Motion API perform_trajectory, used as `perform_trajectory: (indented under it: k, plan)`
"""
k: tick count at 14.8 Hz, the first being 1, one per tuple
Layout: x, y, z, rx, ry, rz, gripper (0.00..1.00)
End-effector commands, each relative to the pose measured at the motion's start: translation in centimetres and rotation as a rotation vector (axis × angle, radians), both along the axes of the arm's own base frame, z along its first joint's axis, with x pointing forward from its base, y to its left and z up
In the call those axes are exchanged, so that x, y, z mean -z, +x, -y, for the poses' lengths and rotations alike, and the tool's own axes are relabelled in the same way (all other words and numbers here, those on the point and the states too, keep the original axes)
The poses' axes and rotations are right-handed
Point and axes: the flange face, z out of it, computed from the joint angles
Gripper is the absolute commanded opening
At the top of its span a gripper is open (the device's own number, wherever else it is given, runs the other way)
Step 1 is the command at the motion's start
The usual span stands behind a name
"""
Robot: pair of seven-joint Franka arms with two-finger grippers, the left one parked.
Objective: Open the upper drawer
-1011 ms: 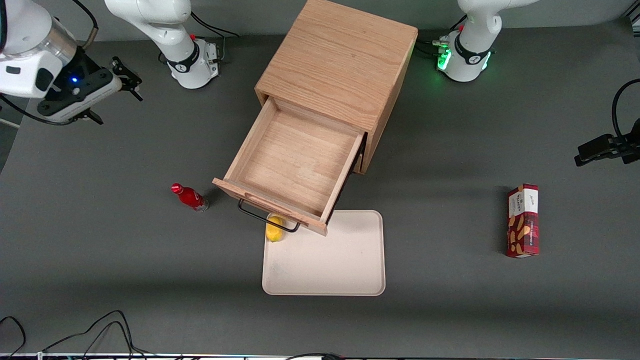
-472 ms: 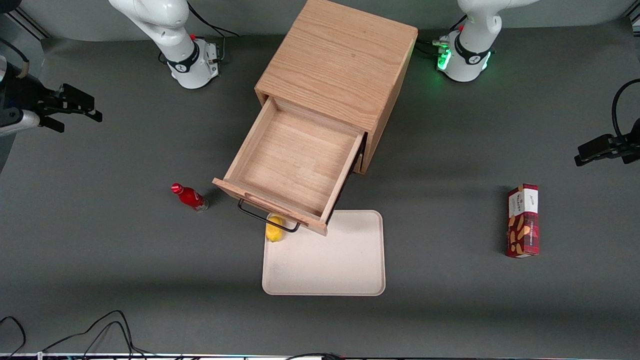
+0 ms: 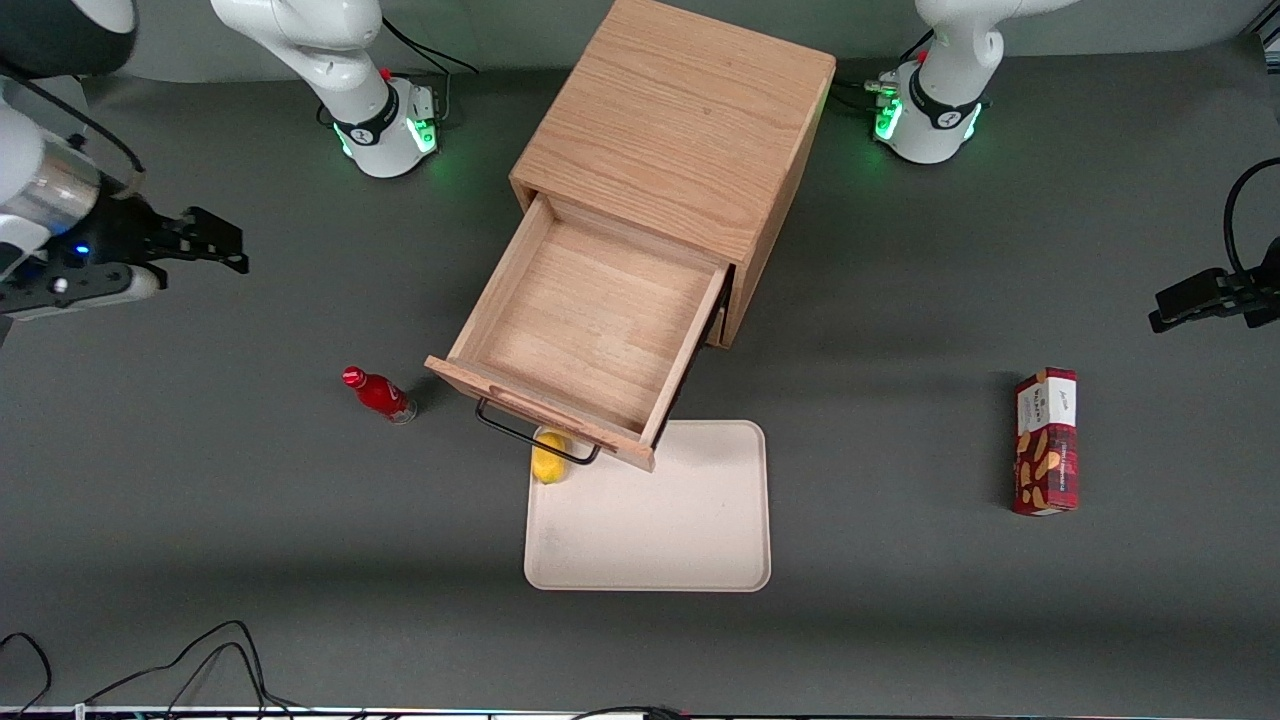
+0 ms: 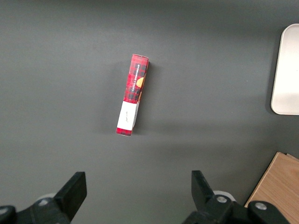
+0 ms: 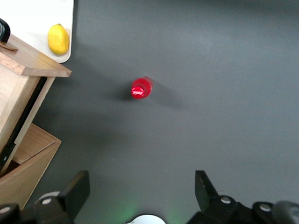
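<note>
The upper drawer (image 3: 590, 325) of the oak cabinet (image 3: 680, 125) stands pulled far out, its tray empty and its black wire handle (image 3: 535, 435) hanging over the tray's corner. In the right wrist view the drawer's front corner (image 5: 32, 63) shows. My right gripper (image 3: 215, 245) is open and empty, high above the table toward the working arm's end, well away from the drawer. In its own view the gripper (image 5: 141, 191) holds nothing between its fingers.
A red bottle (image 3: 378, 393) stands beside the drawer front, also in the right wrist view (image 5: 140, 88). A lemon (image 3: 548, 458) lies on the cream tray (image 3: 690, 530) under the handle. A red snack box (image 3: 1046, 441) lies toward the parked arm's end.
The right arm has swung at the working arm's end of the table, first outward, then back a little toward the cabinet. The drawer stays open and unmoved.
</note>
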Motion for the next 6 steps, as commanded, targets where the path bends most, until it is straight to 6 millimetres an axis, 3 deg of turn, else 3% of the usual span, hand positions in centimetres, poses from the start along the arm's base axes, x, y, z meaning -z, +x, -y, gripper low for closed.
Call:
perform_trajectory:
  k: [1, 6]
  plan:
    - [0.1, 0.2, 1.4, 0.042, -0.009, -0.003, 1.0]
    - [-0.9, -0.2, 3.2, 0.074, 0.019, 0.008, 1.0]
